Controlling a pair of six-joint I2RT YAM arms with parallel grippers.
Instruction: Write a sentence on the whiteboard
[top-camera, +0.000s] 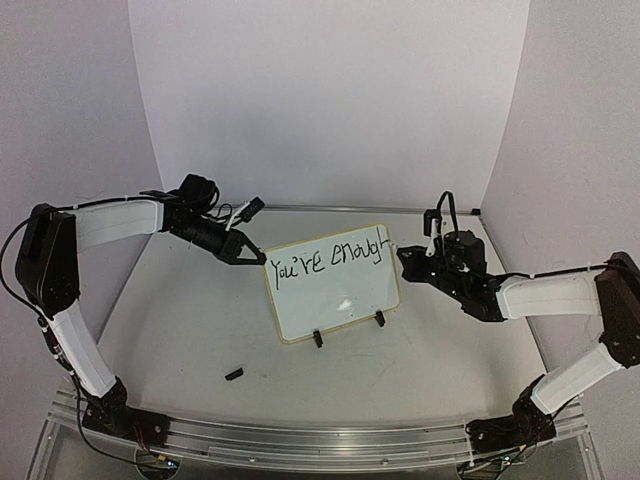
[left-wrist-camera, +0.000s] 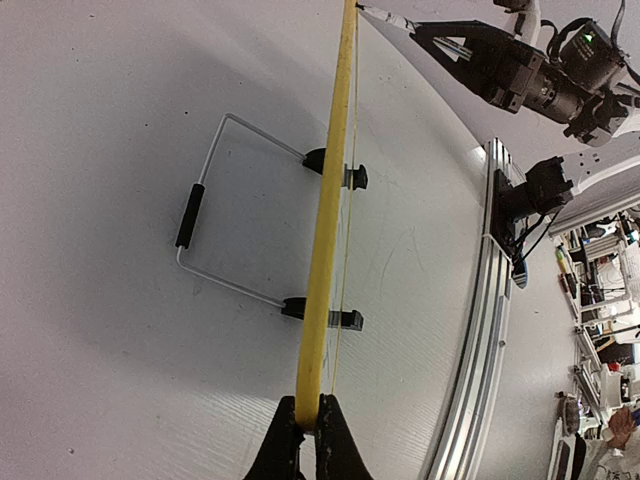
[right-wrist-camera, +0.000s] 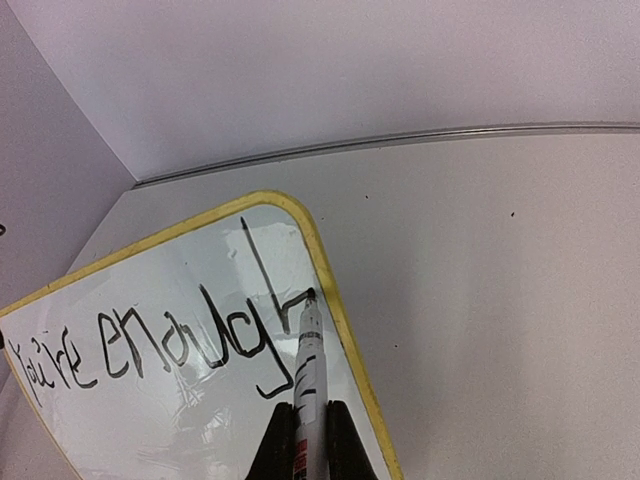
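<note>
Black marker (right-wrist-camera: 308, 370) tip prob. on whiteboard (right-wrist-camera: 150, 420)

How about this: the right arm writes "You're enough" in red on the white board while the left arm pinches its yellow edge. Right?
The handwritten words on the small yellow-rimmed white board are black, not red; the right wrist view shows that. Everything else stands.

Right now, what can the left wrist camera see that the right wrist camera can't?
Only the left wrist view shows the whiteboard edge-on, its wire stand and black clip feet, and the left gripper shut on its yellow rim. Only the right wrist view shows the sentence, "You're enough". Both show the yellow rim, the table, and the marker in the right gripper.
</note>
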